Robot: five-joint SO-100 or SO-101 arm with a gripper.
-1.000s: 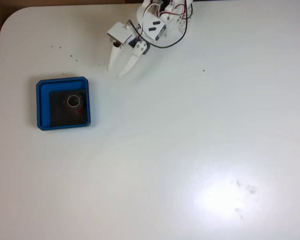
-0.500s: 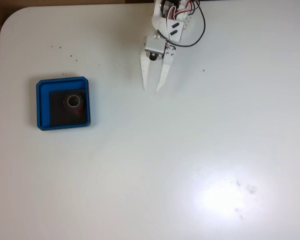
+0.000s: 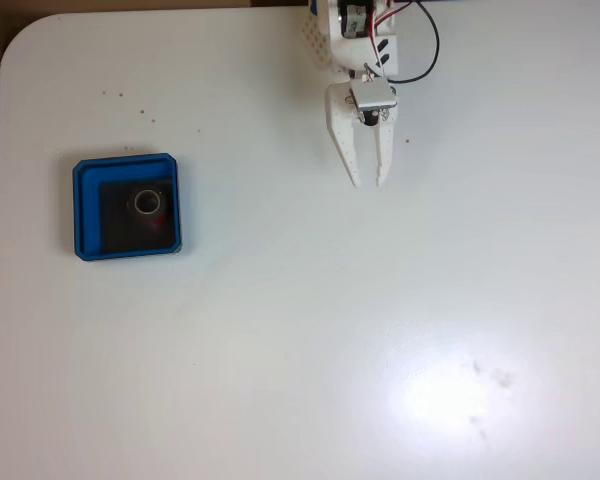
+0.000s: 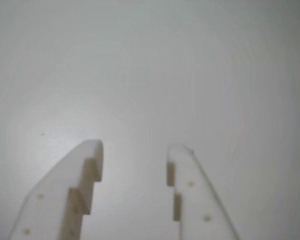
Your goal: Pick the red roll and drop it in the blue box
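Note:
The red roll [image 3: 148, 207] lies inside the blue box [image 3: 85, 205] at the left of the fixed view, on the box's black floor, its pale core facing up. My white gripper [image 3: 369, 181] hangs far to the right of the box, near the table's top edge, fingers pointing down the picture. Its jaws stand a little apart with nothing between them. In the wrist view the gripper [image 4: 135, 148] shows two white fingers over bare white table.
The white table [image 3: 310, 330] stretches wide around the box. A few dark specks [image 3: 112, 95] lie above the box and faint smudges [image 3: 490, 378] sit at the lower right. The table's rounded corner [image 3: 20, 35] is at the top left.
The arm has swung rightward across the top of the table, away from the box. The roll and the box have stayed put.

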